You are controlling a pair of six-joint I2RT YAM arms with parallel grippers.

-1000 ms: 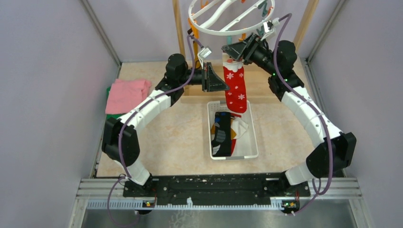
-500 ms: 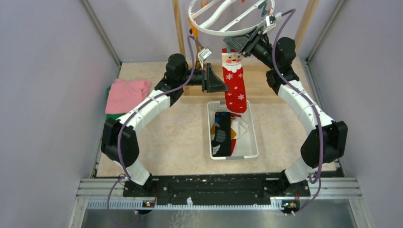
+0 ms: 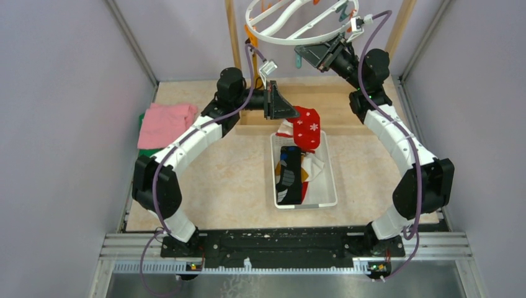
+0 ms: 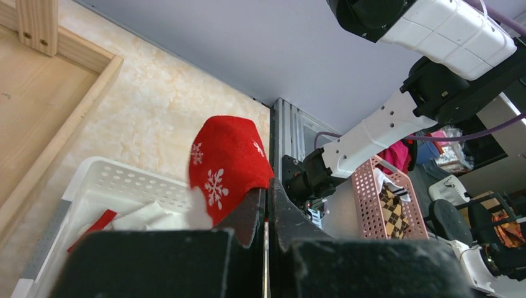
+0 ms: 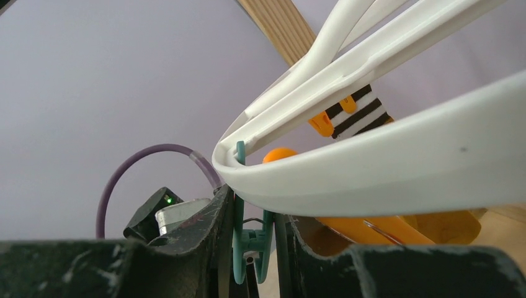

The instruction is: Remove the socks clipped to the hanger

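Note:
The white oval hanger (image 3: 279, 41) hangs at the top centre. My right gripper (image 3: 315, 56) is just under its ring (image 5: 403, 167), shut on a teal clip (image 5: 251, 242); the clip holds no sock. The red snowflake sock (image 3: 306, 127) is off the hanger. It droops from my left gripper (image 3: 286, 107) above the far edge of the white basket (image 3: 330, 180). In the left wrist view my jaws (image 4: 268, 194) are shut on the red sock's (image 4: 226, 161) edge. A black patched sock (image 3: 289, 174) and a white sock (image 3: 314, 166) lie in the basket. A striped sock cuff (image 5: 360, 115) hangs from an orange clip.
The wooden frame's base (image 3: 347, 115) lies behind the basket, and its posts (image 3: 233, 31) rise beside the hanger. Folded pink cloth (image 3: 164, 123) lies over green cloth at the left. Grey walls close in the sides. A pink basket (image 4: 397, 205) shows off the table.
The red sock has come free of the teal clip. Its top has dropped from under the hanger to above the basket's far edge. My right gripper has risen to the clip.

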